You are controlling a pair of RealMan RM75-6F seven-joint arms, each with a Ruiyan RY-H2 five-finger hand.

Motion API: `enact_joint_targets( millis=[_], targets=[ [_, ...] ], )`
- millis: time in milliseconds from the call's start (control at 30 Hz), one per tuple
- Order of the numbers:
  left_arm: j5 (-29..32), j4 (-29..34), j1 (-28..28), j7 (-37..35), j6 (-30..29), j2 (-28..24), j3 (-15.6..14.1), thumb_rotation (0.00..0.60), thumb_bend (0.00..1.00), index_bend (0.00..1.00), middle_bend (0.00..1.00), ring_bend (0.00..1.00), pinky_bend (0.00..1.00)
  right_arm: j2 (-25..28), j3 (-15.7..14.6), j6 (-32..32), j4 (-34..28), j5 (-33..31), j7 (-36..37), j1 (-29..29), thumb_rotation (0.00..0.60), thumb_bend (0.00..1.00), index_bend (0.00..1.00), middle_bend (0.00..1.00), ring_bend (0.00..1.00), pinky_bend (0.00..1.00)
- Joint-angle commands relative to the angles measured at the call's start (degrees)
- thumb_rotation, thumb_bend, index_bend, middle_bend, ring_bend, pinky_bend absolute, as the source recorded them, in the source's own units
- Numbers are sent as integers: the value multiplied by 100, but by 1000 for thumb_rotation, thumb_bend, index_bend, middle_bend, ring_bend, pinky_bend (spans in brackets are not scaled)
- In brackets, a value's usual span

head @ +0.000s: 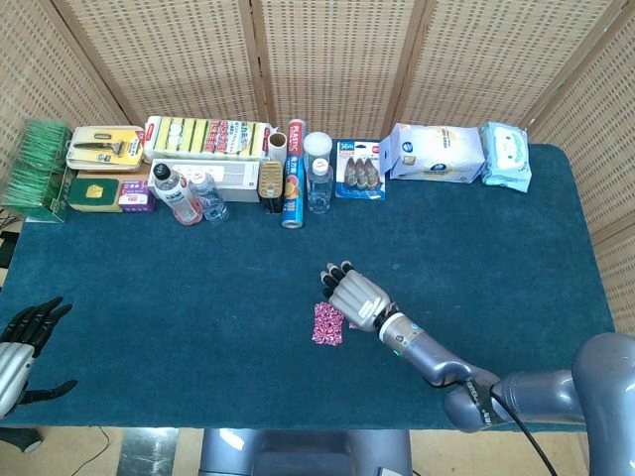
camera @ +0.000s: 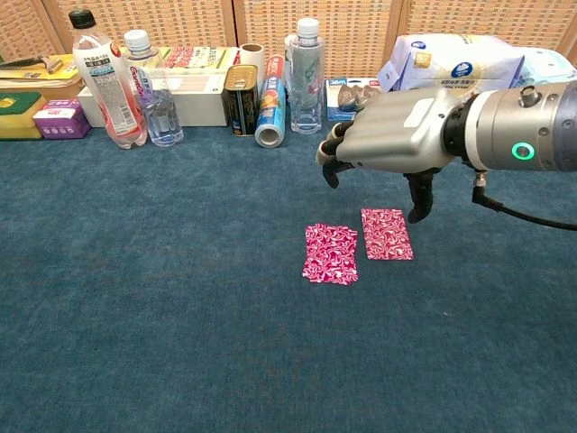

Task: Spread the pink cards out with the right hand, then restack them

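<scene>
Two pink patterned cards lie flat and side by side on the blue cloth in the chest view: one card (camera: 330,253) to the left and nearer, the other card (camera: 387,234) just to its right, with a narrow gap between them. My right hand (camera: 392,135) hovers above and behind them, fingers curved downward with nothing in them and its thumb hanging over the right card. The head view shows my right hand (head: 352,293) beside the left card (head: 327,323); the other card is hidden by the hand. My left hand (head: 20,347) hangs off the table's left front corner, fingers spread and empty.
Along the table's back edge stand bottles (head: 179,195), a can (camera: 241,99), a lying tube (camera: 270,108), a clear bottle (camera: 304,74), a blister pack (head: 359,170), wipes packs (head: 437,153) and sponge packs (head: 205,136). The blue cloth (head: 198,297) spreads out around the cards.
</scene>
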State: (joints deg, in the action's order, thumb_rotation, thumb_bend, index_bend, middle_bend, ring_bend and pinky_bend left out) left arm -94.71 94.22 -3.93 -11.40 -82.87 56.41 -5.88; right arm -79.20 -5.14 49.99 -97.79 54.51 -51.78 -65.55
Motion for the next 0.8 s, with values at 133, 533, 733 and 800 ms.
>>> enact_joint_targets(
  millis=[133,533,733,800],
  targets=[
    [10,30,1,93,22,26,-4,600,47,0,0,0,0,31,-188,-124,417,970,765,322,600,110,233,93,105,197],
    [65,83,-32,218,124,48,0,600,47,0,0,0,0,-324,-128,-406,1184,1935,1573,448,600,110,270,93,109,200],
    [109,91,-51,207,162,41,14,600,47,0,0,0,0,-555,-86,-604,1591,2073,1696,464,600,111,274,93,112,204],
    [126,90,-56,187,167,34,23,600,48,0,0,0,0,-617,-90,-661,1759,2151,1720,469,600,111,276,93,114,207]
  ],
)
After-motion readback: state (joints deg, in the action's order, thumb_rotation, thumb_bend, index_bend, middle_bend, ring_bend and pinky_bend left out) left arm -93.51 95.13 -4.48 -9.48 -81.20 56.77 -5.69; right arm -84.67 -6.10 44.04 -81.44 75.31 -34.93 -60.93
